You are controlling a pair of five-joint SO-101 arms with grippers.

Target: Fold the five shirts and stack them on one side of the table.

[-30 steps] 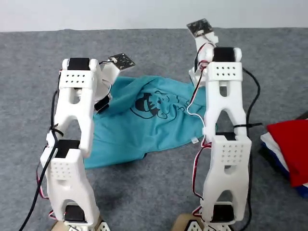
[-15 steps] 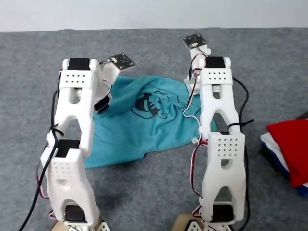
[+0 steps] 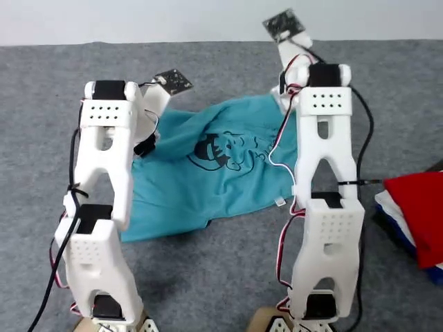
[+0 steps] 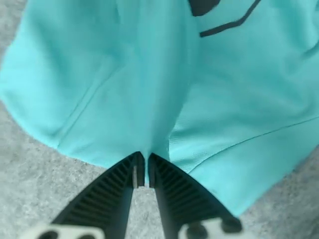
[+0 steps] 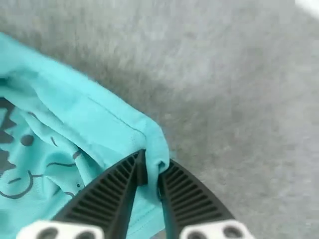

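**Teal shirt pinched at two far points, both hands closed on cloth**

The teal shirt (image 3: 208, 183) lies spread in the middle of the surface between the two arms, its dark cartoon print (image 3: 221, 149) face up. The left hand (image 4: 142, 162) is clamped on a thin fold at the shirt's far left edge, with the fingers nearly meeting on the cloth. The right hand (image 5: 149, 163) grips the far right corner, where the hem curls over one fingertip.

The near hem runs slanted across the surface, and a small white label (image 3: 279, 202) pokes out just beside the right arm. Bare grey surface lies beyond the far edge up to the wall, and there is more of it on the left and in front, between the arm bases.

From above, the left arm covers the shirt's left side and the right arm covers its right side. Both grips are tucked behind the wrists there, so the wrist views are what show them.

A stack of folded shirts (image 3: 414, 211) sits at the right edge, well apart from the teal one. Red is on top, with white and blue layers below, and the frame cuts the stack off.

The surface (image 3: 208, 277) is a grey felt-like mat. A pale wall (image 3: 138, 21) runs along its far side.
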